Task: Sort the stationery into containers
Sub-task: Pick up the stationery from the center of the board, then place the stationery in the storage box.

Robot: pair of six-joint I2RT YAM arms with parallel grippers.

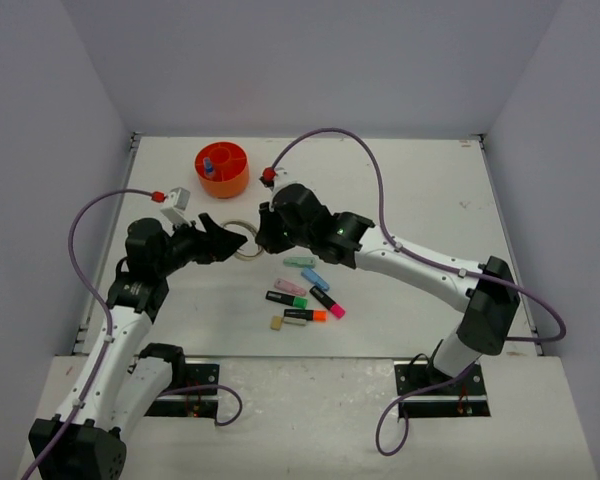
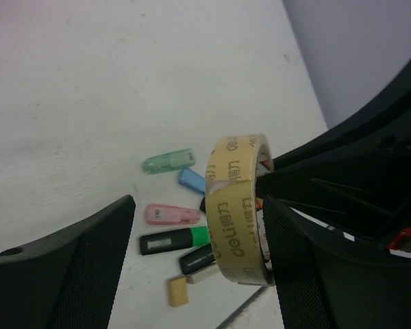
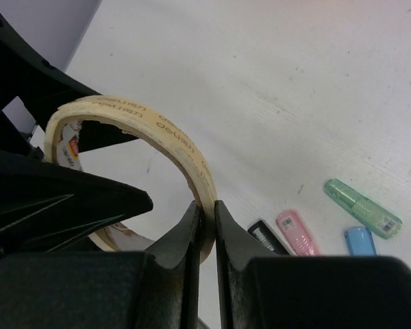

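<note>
Pinches the wall of the beige tape roll [image 3: 170,131] with the right gripper [image 3: 205,214], fingers drawn almost together, one inside the ring and one outside. Holds that roll on edge, printed face outward; its lower rim is well clear of the desk [image 1: 420,190]. Brackets the same roll with the left gripper [image 2: 195,205], spread wide, a finger on either side and neither clamped on it; in the left wrist view, places the roll much closer to the right-hand finger, perhaps just touching. From above, meets nose to nose over the roll, between the two arms and left of the desk's middle. Beyond the roll, toward the near edge, leaves a loose cluster lying flat: mint piece [image 2: 168,161] farthest out, blue piece [image 2: 192,179] just beside it, pink piece [image 2: 171,214] next, then green-ended highlighter [image 2: 175,240], with pink-ended highlighter [image 1: 327,301] and orange-ended highlighter [image 1: 305,315] close by and tan eraser [image 2: 178,291] nearest the arms' bases. Farther back and left, well apart from both grippers, shows the round orange organiser [image 1: 232,186] with the blue-capped bottle [image 1: 209,165] standing in a compartment on its left side.
</note>
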